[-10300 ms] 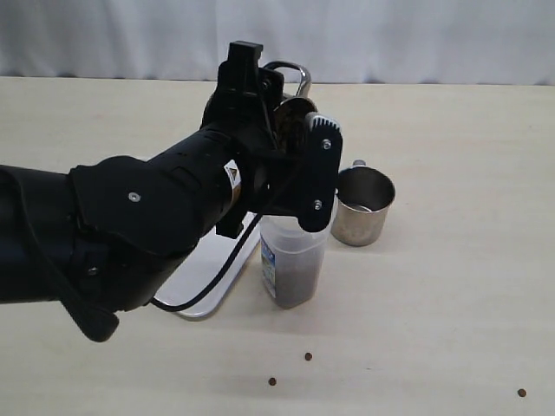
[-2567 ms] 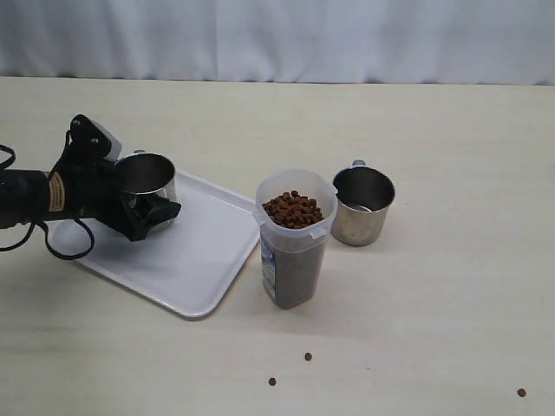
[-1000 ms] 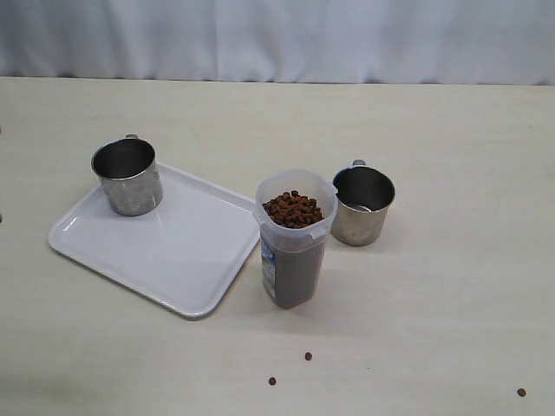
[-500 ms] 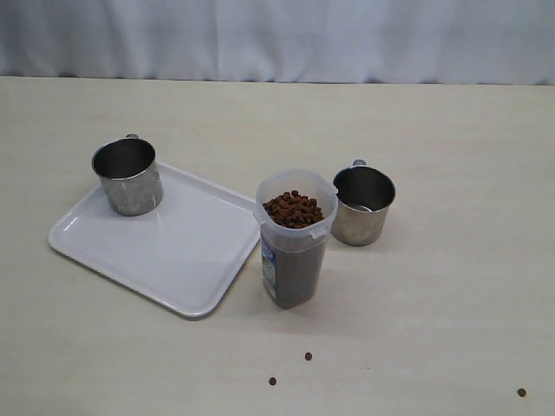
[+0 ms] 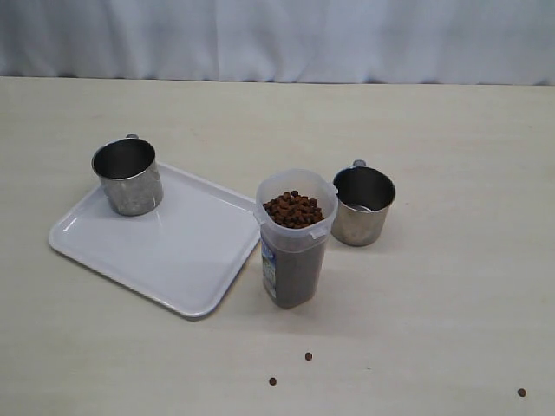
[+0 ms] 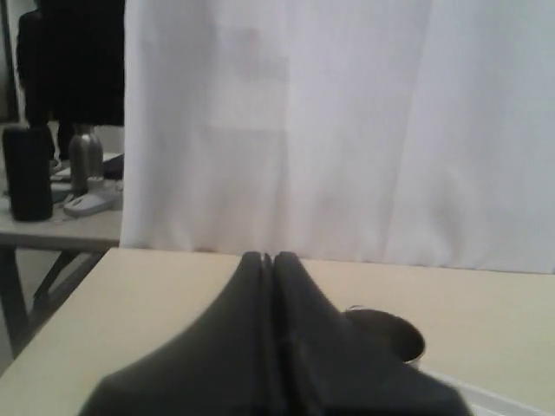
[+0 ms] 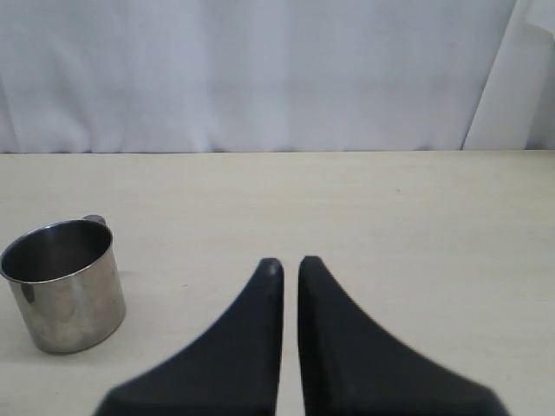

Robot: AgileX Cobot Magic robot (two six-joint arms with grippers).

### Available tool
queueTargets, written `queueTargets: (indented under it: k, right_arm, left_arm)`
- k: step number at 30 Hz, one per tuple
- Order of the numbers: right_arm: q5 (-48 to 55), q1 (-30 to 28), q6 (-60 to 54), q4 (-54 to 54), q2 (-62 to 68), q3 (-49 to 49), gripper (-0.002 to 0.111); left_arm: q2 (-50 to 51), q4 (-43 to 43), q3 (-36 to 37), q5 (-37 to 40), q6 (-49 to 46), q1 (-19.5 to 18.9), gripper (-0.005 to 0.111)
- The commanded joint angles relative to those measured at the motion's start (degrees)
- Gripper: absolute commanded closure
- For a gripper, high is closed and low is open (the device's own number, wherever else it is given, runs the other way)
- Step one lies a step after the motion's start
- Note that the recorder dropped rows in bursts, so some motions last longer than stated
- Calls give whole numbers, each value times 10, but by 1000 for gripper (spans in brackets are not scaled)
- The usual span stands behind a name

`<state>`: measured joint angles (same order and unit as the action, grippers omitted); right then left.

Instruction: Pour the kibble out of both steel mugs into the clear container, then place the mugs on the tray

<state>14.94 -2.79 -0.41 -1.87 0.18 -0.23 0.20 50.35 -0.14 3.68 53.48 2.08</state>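
The clear container (image 5: 293, 238) stands upright in the middle of the table, filled to below its rim with dark-brown kibble (image 5: 293, 209). One steel mug (image 5: 128, 177) stands upright on the back corner of the white tray (image 5: 173, 251). The other steel mug (image 5: 362, 205) stands on the table just right of the container, off the tray. Both arms are out of the exterior view. My left gripper (image 6: 268, 256) is shut and empty, with a mug's rim (image 6: 392, 331) showing past it. My right gripper (image 7: 290, 263) is shut and empty, apart from the steel mug (image 7: 61, 283) beside it.
Three loose pellets lie on the front of the table (image 5: 308, 356), (image 5: 271, 381), (image 5: 521, 393). A white curtain hangs behind the table's far edge. In the left wrist view a side table (image 6: 61, 221) with a bottle and dark objects stands beyond the table.
Nothing has visibly changed over the last second. Earlier, the left arm poured over the container, then set its mug on the tray and withdrew out of view.
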Motion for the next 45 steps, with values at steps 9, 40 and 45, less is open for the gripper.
queueTargets:
  k: [9,40,45]
  right_arm:
    - [-1,-4,0,1,-2,2,103]
    - [-1,-4,0,1,-2,2,103]
    - [-1,-4,-21,-33,-2,2,103]
  left_arm:
    - [-2,-477,1,62,-484,-1,107]
    - [-2,-510,1,71,-523,-1,107]
    - [-2,-510,1,71,-523,-1,107]
